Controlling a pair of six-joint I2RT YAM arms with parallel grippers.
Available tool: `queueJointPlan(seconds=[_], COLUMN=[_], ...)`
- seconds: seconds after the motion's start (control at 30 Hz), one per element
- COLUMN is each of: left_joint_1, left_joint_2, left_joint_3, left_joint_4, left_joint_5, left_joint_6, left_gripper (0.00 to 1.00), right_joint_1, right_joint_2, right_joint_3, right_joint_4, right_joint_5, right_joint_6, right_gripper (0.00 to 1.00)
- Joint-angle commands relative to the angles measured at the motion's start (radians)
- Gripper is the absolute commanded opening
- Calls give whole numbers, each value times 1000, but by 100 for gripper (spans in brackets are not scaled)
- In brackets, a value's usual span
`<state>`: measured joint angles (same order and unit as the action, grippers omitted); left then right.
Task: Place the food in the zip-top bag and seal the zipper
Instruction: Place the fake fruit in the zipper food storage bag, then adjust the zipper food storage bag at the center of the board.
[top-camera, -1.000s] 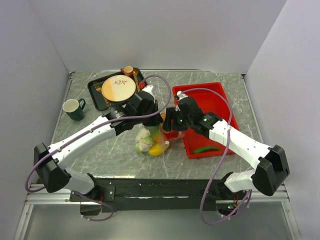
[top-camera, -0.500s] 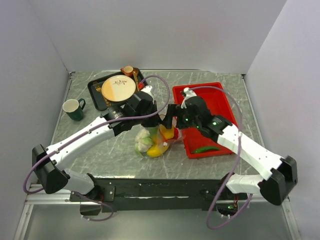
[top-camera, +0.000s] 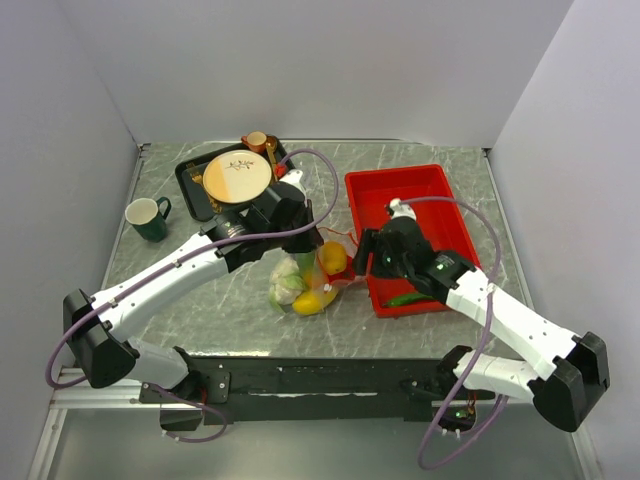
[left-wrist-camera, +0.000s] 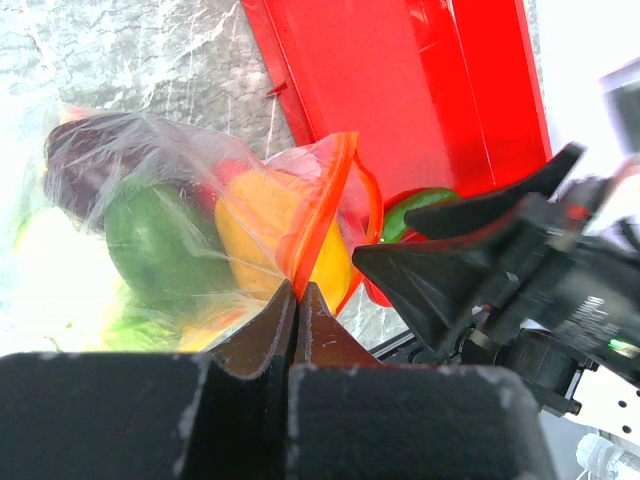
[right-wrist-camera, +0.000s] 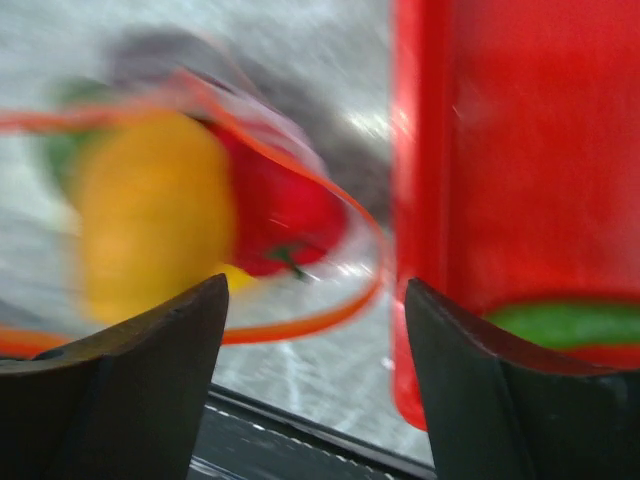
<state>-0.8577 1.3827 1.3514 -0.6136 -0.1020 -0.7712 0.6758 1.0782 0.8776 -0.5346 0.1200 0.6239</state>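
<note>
Pinching the zipper (left-wrist-camera: 320, 200), my left gripper (left-wrist-camera: 297, 290) is clamped on the limp, slippery zip-top bag (top-camera: 300, 280) just left of the red tray (top-camera: 400, 190). My right gripper (right-wrist-camera: 315, 300) gapes empty; I'd take the tray's light, rigid green chili (top-camera: 408, 298) mid-body.

Just left of tray (top-camera: 400, 190), zip-top bag (top-camera: 305, 280); chili (top-camera: 408, 298) in tray; plate (top-camera: 237, 175) behind bag.

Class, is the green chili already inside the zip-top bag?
No; the green chili lies in the red tray, outside the zip-top bag.
</note>
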Motion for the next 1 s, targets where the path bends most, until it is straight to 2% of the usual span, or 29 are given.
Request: queueJointPlan(seconds=[0.0, 0.27, 0.43, 0.53, 0.57, 0.63, 0.67, 0.77, 0.83, 0.97], left_joint_1=[0, 0, 0, 0, 0, 0, 0, 0, 2, 35], left_joint_2=[-16, -8, -7, 7, 12, 16, 16, 0, -30, -73], left_joint_3=[48, 38, 43, 54, 58, 57, 55, 57, 66, 121], left_joint_4=[35, 41, 41, 34, 26, 18, 18, 18, 31, -66], left_joint_5=[-2, 10, 8, 12, 12, 4, 1, 5, -5, -125], left_joint_6=[16, 12, 16, 26, 27, 30, 29, 10, 16, 13], left_gripper=[2, 2, 3, 2, 2, 2, 2, 1, 4, 6], right_joint_1=[-19, -38, -74, -91, -91, -91, -90, -88, -75, -30], right_joint_2=[-21, 43, 83, 68, 62, 37, 28, 14, 11, 26], right_joint_3=[-34, -78, -117, -134, -131, -114, -106, -75, -3, 162], right_joint_4=[-10, 94, 197, 245, 249, 260, 269, 318, 312, 280], right_joint_5=[50, -8, -77, -117, -117, -117, -117, -163, -171, -181], right_joint_6=[63, 59, 74, 82, 77, 63, 56, 30, 8, -61], right_gripper=[73, 63, 49, 28, 17, 9, 1, 0, 0, 0])
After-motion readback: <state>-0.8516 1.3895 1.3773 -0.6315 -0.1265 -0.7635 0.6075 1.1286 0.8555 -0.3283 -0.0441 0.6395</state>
